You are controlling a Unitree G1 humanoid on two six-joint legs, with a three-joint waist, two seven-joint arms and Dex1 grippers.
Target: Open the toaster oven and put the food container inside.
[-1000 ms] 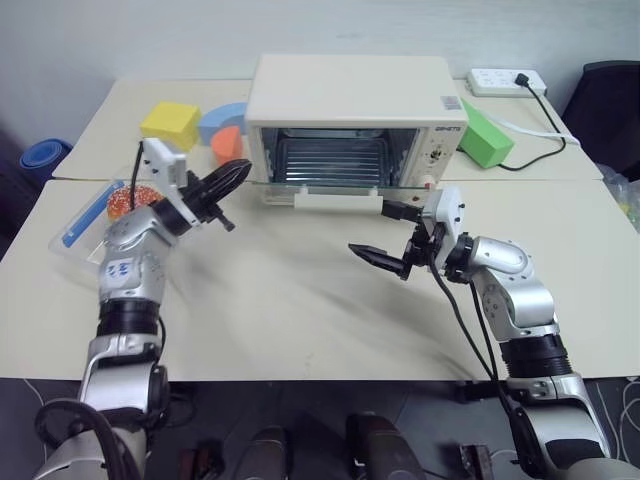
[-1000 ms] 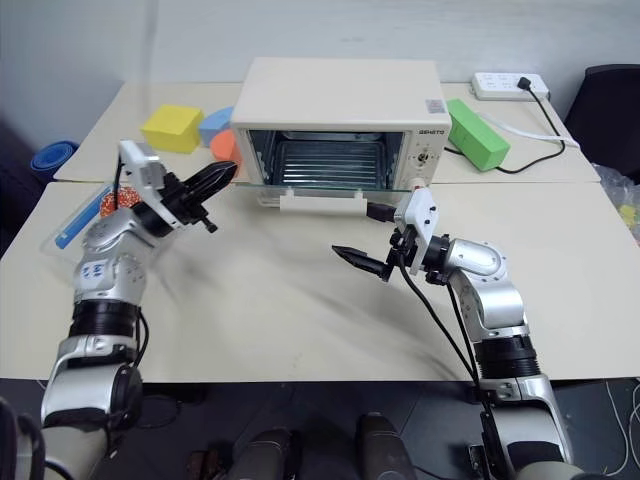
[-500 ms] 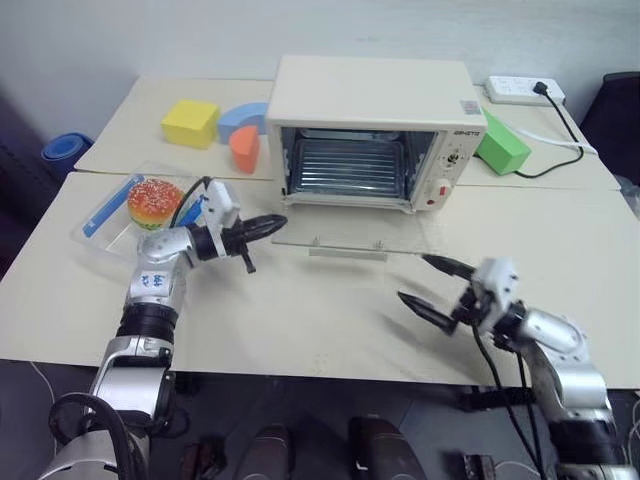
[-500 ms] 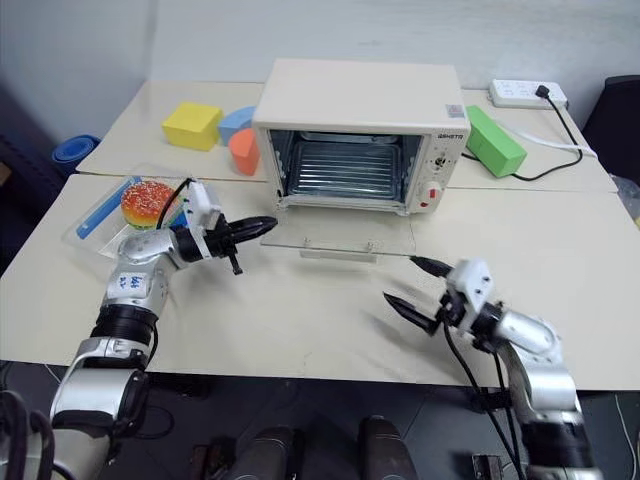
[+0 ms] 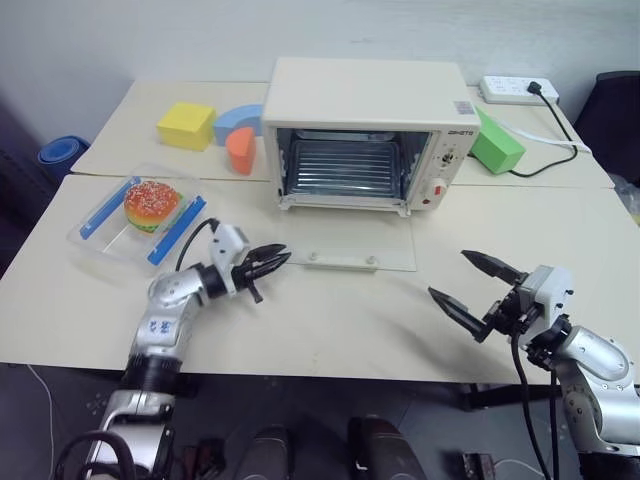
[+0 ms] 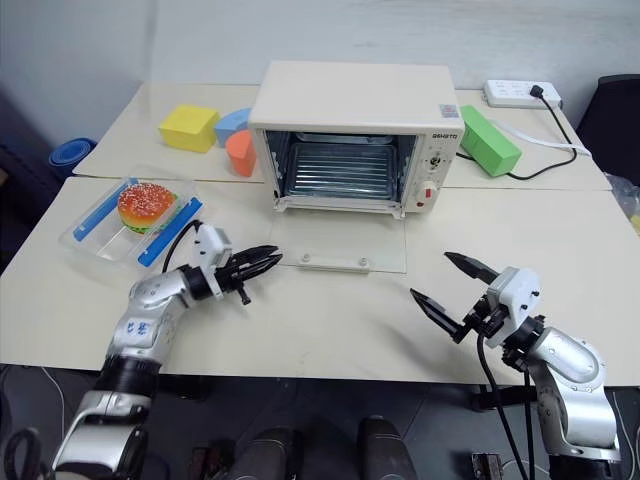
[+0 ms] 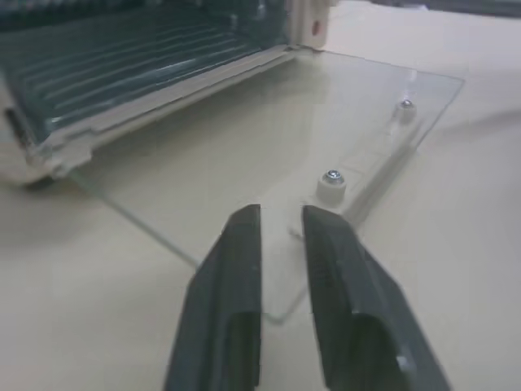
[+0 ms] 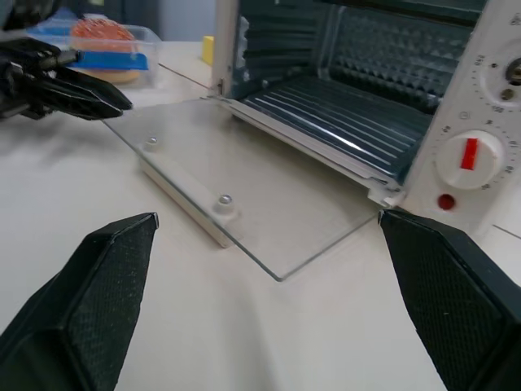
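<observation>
Your left hand (image 5: 268,264), fingers slightly parted and empty, is nearer the clear rectangular plastic food container (image 5: 140,213), which lies on the table (image 5: 330,320) to its left; the cream-white toaster oven (image 5: 365,135) stands open.

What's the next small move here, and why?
Probably swing the left gripper back toward the food container: the toaster oven door already lies flat open, and the container sits untouched on the table, nearest that gripper, which holds nothing.
</observation>
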